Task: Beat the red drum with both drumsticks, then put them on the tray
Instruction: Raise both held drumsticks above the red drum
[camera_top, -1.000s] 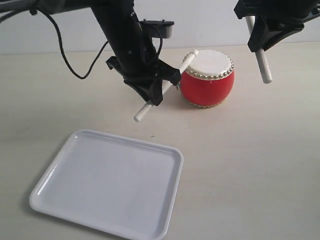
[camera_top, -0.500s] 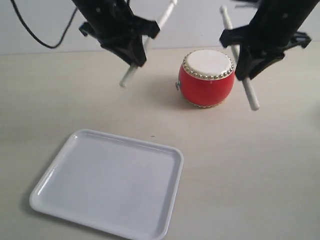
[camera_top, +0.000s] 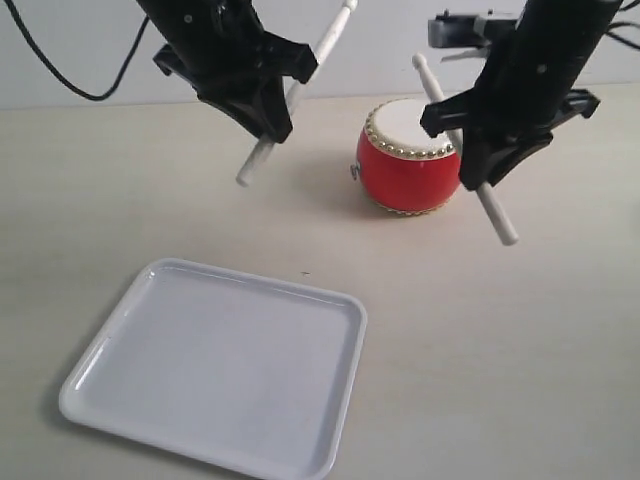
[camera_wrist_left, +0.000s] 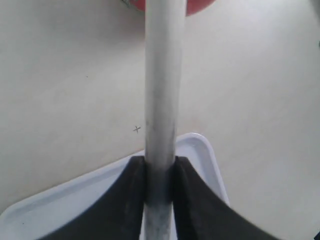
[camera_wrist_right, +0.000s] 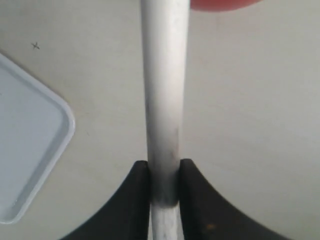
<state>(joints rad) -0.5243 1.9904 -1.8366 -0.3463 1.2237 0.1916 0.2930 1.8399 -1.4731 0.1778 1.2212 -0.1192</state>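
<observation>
The red drum (camera_top: 405, 175) stands upright on the table, its white skin facing up. My left gripper (camera_top: 272, 118) hangs up and to the left of it, shut on a drumstick (camera_top: 327, 35) whose tip points up and away from the drum. To the right of the drum, my right gripper (camera_top: 478, 172) is shut on the other drumstick (camera_top: 497, 218), whose tip hovers above the skin. The white tray (camera_top: 215, 365) lies empty at the front left. In the left wrist view the gripper (camera_wrist_left: 160, 162) clamps its drumstick (camera_wrist_left: 162, 75). The right wrist view shows that gripper (camera_wrist_right: 165, 167) gripping its drumstick (camera_wrist_right: 164, 75).
A black cable (camera_top: 60, 70) loops behind the left arm at the back left. The pale table (camera_top: 520, 350) stretches bare to the right of the tray, with a small dark mark (camera_top: 306, 273) near the tray's far rim. A light wall closes off the back.
The left stick has lifted off the drum's skin and swung up to the left. The right arm has come down beside the drum, bringing its stick's tip over the skin.
</observation>
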